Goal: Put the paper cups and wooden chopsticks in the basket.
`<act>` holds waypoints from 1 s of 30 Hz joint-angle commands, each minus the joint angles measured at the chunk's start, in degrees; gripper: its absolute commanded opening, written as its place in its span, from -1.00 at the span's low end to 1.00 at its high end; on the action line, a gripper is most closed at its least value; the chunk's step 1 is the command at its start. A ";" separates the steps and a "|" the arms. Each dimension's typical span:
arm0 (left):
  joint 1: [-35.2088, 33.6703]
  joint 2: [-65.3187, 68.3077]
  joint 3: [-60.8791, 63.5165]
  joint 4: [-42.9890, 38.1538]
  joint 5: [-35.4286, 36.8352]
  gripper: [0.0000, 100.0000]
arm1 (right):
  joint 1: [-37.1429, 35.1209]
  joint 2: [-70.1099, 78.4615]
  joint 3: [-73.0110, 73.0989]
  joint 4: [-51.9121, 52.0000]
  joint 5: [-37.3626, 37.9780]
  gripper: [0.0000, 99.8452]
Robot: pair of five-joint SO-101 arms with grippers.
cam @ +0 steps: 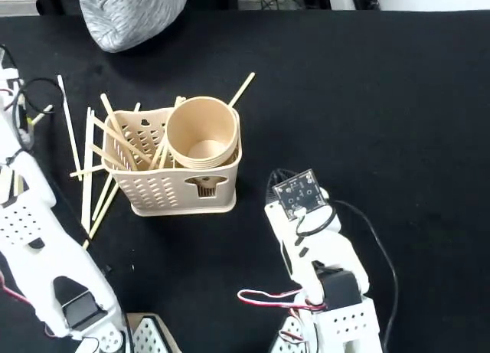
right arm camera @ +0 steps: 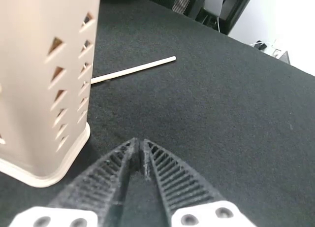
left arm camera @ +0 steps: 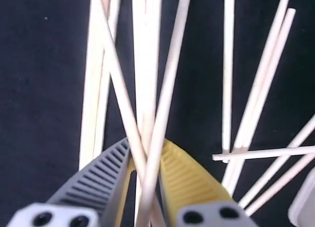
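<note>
Gathering the loose wooden chopsticks [cam: 88, 161] is the step in hand, I judge. The left gripper [left arm camera: 146, 150] sits low over the scatter on the tabletop [cam: 367, 100] beside the basket [cam: 180, 192], its jaws clenched on two crossed sticks. Whether those two are off the tabletop I cannot tell. The next move would call for a lift clear of the other sticks, a carry over the basket's rim, and a drop into the compartment that already holds sticks, without snagging the ones that lean out. The right gripper [right arm camera: 139, 148] is low beside the basket's wall, its jaws pressed together on nothing.

By count there is one basket. One nested stack of paper cups [cam: 203, 131] stands in the compartment farther from the scatter, and the number in the stack is not clear. About five chopsticks are inside and roughly a dozen lie loose beside the basket. A lone stick [right arm camera: 133, 69] lies on the tabletop behind the basket.
</note>
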State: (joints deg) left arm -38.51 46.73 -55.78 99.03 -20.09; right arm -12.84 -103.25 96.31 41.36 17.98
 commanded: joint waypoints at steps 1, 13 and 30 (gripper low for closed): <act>1.63 -4.04 -2.42 0.88 2.37 -0.94 | 0.79 -5.05 -0.40 -0.18 0.53 -0.97; 1.54 -15.38 2.07 1.85 8.70 -0.94 | 0.79 -5.05 -0.40 -0.18 0.53 -0.97; 8.40 -63.38 52.70 -24.09 10.37 -0.94 | 0.79 -5.05 -0.40 -0.18 0.53 -0.97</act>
State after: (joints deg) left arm -31.47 -6.90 -17.80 86.81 -10.42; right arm -12.84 -103.25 96.31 41.36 17.98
